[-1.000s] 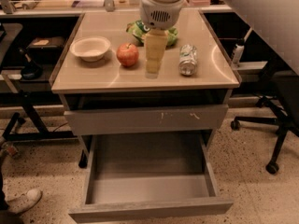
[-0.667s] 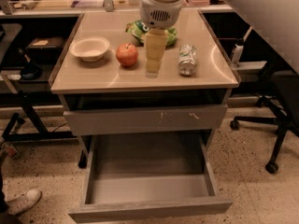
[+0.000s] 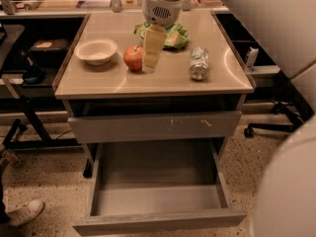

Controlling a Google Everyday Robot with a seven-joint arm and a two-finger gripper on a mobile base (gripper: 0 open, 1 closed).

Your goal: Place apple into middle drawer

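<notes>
Camera view: gripper [image 3: 151,58] well above the table [image 3: 173,80] — open or closed, I cannot tell.
Apple [image 3: 133,58]: just beside the gripper, on its bowl [image 3: 96,51] side.
Drawer [image 3: 158,201]: open, below it, nearer the camera.
Risk: off-centre descent nudges the apple — it rolls away.

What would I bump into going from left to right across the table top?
white bowl → apple → tool, hanging down over the table just right of the apple → drink can. The green bag sits partly behind the tool, so it is left out.
</notes>
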